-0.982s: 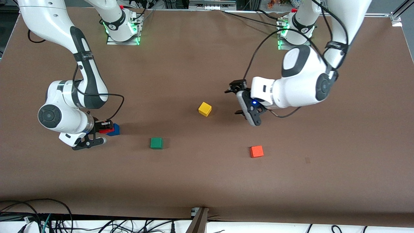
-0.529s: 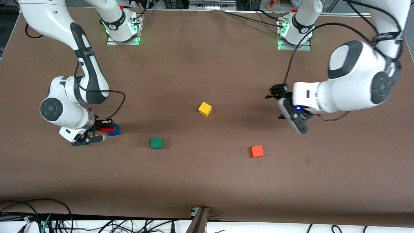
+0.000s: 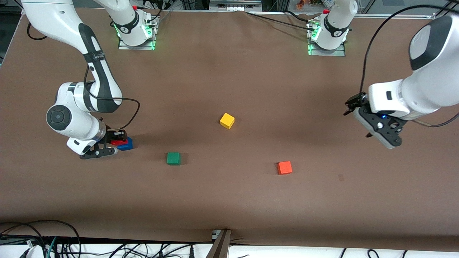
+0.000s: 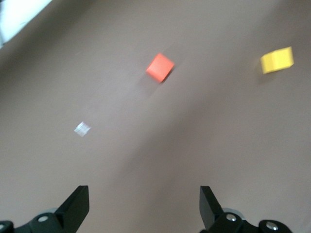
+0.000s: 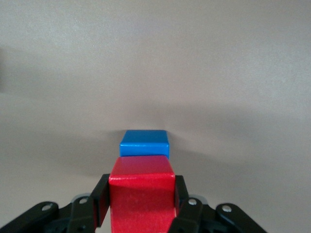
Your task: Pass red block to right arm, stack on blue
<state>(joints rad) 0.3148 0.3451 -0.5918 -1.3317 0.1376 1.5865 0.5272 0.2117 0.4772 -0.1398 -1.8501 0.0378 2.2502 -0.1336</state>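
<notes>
Right gripper, frame's lower left, clamping red block just above blue; left gripper, frame's right, spread wide, holding nothing.

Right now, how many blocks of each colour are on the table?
red block: 1, held by the right gripper
blue block: 1
green block: 1
yellow block: 1
orange block: 1
Total: 5

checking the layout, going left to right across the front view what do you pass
right gripper shut on the red block over the blue block → green block → yellow block → orange block → left gripper, open over the table
</notes>
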